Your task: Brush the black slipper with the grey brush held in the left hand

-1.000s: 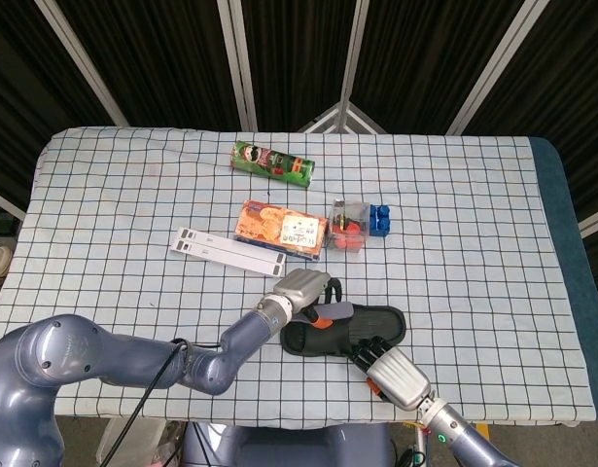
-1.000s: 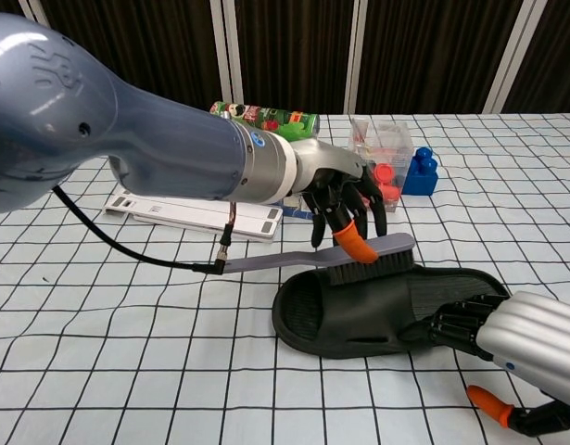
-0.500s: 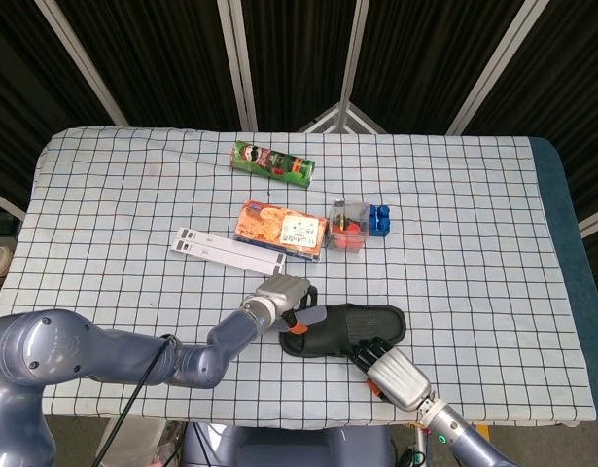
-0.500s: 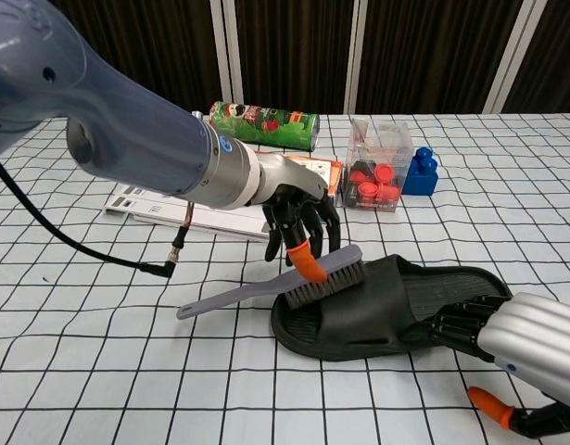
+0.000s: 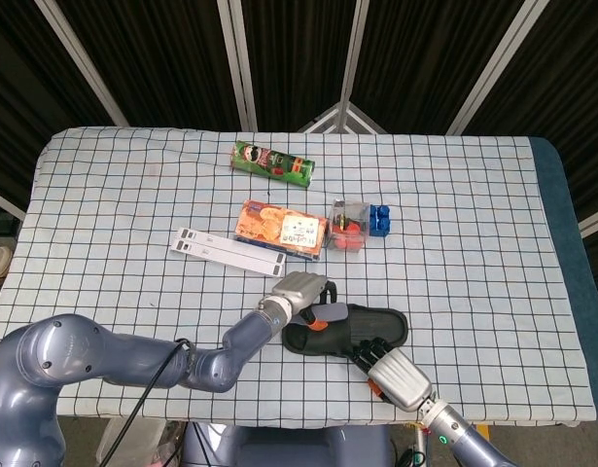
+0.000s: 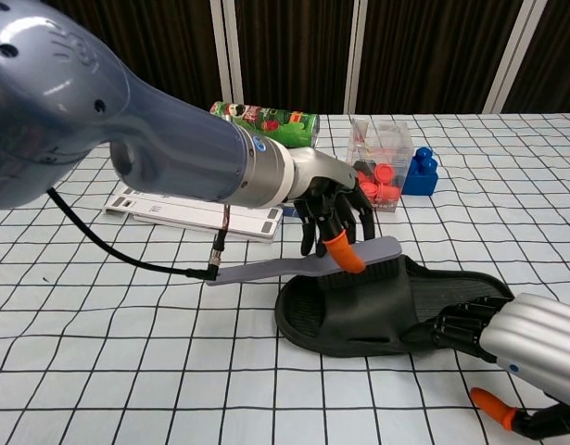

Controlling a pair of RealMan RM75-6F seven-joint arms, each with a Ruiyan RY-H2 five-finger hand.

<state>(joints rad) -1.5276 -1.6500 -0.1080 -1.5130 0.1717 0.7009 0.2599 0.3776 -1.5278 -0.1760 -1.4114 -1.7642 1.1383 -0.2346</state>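
Blue-grey arms, black cable, orange-tipped black fingers (image 6: 345, 255)

White cloth with a black grid covers the table (image 5: 104, 195); a black slipper (image 6: 386, 311) lies on it; a grey brush (image 6: 308, 265) with dark bristles; the left robot hand (image 6: 333, 215) is dark-fingered with an orange thumb tip (silver at the wrist); the right robot hand (image 6: 465, 326) is black with a silver cuff; a green can (image 5: 272, 162); an orange box (image 5: 281, 228); a blue block (image 5: 379, 220); a clear box with red pieces (image 6: 377, 176); a white strip (image 5: 228, 251).
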